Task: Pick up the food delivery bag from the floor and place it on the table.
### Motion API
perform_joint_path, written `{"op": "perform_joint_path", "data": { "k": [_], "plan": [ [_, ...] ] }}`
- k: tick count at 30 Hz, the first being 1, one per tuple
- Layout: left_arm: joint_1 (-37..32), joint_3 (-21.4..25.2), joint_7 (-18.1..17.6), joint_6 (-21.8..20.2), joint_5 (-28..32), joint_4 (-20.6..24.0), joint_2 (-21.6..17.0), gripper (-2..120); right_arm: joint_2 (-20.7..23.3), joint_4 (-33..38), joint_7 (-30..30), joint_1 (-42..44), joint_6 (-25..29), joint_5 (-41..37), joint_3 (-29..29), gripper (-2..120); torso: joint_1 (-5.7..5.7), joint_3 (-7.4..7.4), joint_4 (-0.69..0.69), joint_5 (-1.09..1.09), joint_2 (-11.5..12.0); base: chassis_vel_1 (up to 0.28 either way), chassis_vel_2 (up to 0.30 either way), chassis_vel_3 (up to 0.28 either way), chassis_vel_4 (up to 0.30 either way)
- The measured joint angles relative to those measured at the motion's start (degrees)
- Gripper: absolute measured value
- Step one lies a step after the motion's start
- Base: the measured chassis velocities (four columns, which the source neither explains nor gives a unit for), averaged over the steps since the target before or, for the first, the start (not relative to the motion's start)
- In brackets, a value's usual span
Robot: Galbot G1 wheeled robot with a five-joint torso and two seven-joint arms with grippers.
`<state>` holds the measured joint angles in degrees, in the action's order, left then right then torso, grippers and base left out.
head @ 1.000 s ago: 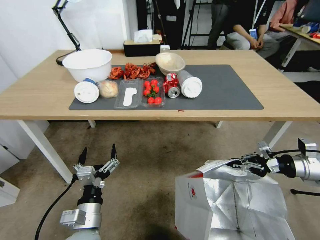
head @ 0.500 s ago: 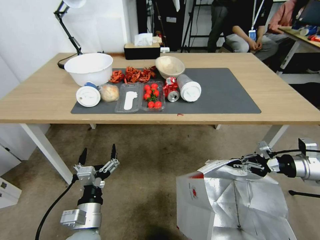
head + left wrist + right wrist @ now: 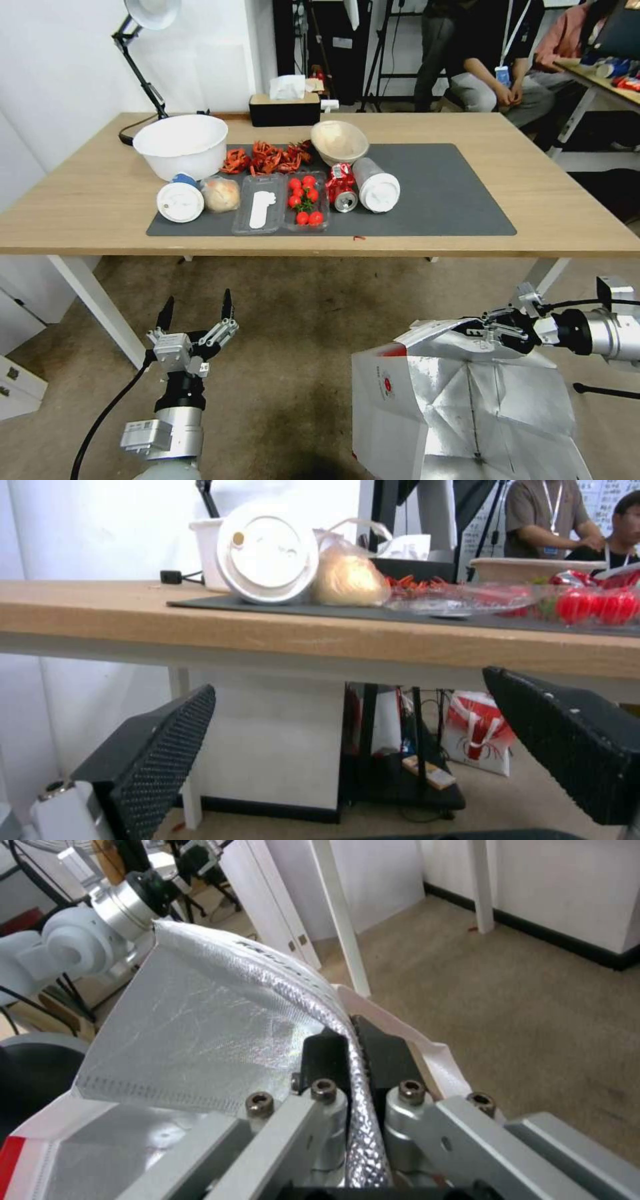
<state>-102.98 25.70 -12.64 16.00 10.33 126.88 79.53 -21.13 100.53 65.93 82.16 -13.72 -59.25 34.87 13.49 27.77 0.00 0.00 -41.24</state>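
The food delivery bag (image 3: 467,407) hangs just short of the table (image 3: 567,220) edge, bare floor (image 3: 300,347) between them and open dark mat (image 3: 440,193) on the table's right. One right gripper (image 3: 490,331) is clenched on the bag's foil rim. One left gripper (image 3: 197,312) hovers low, jaws spread wide and empty.

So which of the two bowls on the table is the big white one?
The white bowl, at the mat's back left corner near the lamp. The other bowl is smaller and beige, sitting behind the red can.
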Motion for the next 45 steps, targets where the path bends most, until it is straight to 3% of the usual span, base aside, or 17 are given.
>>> {"op": "perform_joint_path", "data": {
  "k": [45],
  "plan": [
    [-0.39,-0.24,-0.09,0.61,-0.55,0.09,0.23,100,-0.22,0.41,-0.05,-0.07,0.31,0.29,0.03,0,4.97,6.76,0.0,0.0,-11.76,0.0,0.0,0.0,0.0]
  ]
}}
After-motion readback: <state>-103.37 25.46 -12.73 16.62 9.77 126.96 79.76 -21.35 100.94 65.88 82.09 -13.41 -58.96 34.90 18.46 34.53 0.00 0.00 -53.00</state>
